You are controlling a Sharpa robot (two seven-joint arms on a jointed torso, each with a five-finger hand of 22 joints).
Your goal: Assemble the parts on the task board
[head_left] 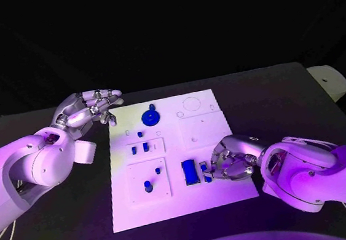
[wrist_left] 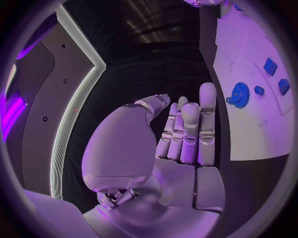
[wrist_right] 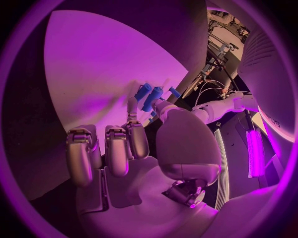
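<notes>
A white task board lies in the middle of a black table, at the centre of the head view, with small blue parts spread across it. A round blue gear sits near the board's top, just left of its middle; two short blue pegs stand in a raised panel below it, and two more blue pieces lie in the panel under that. A larger blue rectangular block lies lower on the board, right of centre.

The right hand reaches in from the lower right of the head view and rests over the board's lower right part, its fingers curled down beside the blue block. A small blue part lies right at the fingertips, between the block and the hand. In the right wrist view the thumb and one extended finger meet at a cluster of blue parts, the other fingers bent in; whether a part is actually pinched or only touched cannot be told.

The left hand hangs at the board's upper left corner in the head view, off the board's edge and apart from the gear. In the left wrist view its fingers stand straight and side by side with the thumb alongside, the palm bare and holding nothing; the gear and a few other blue parts show on the board at the right of that view, well clear of the fingertips.
</notes>
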